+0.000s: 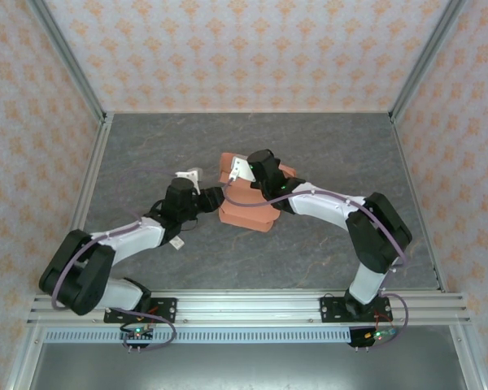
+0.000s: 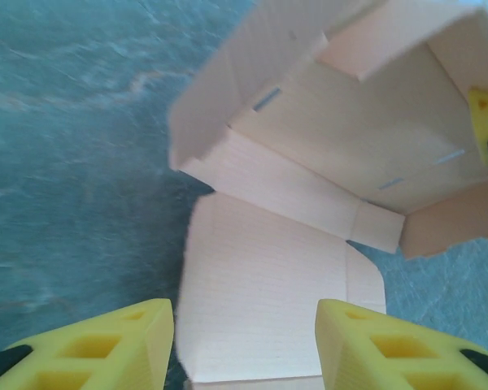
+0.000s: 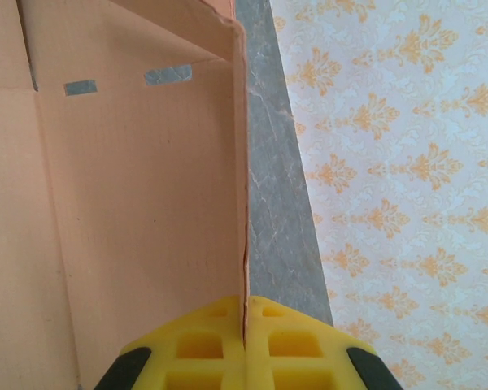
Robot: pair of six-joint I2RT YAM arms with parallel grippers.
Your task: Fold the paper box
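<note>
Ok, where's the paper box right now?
The paper box sits mid-table in the top view; the right gripper pinches a raised wall, the left gripper is open at its left flap.

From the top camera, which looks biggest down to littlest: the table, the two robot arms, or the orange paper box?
1. table
2. left arm and right arm: they look alike, so no ranking between them
3. paper box, partly hidden by the arms

No text, label, brand, number or sign can be read. The paper box (image 2: 260, 301) is recorded as plain; the walls (image 3: 407, 162) bear an orange ornamental pattern.
</note>
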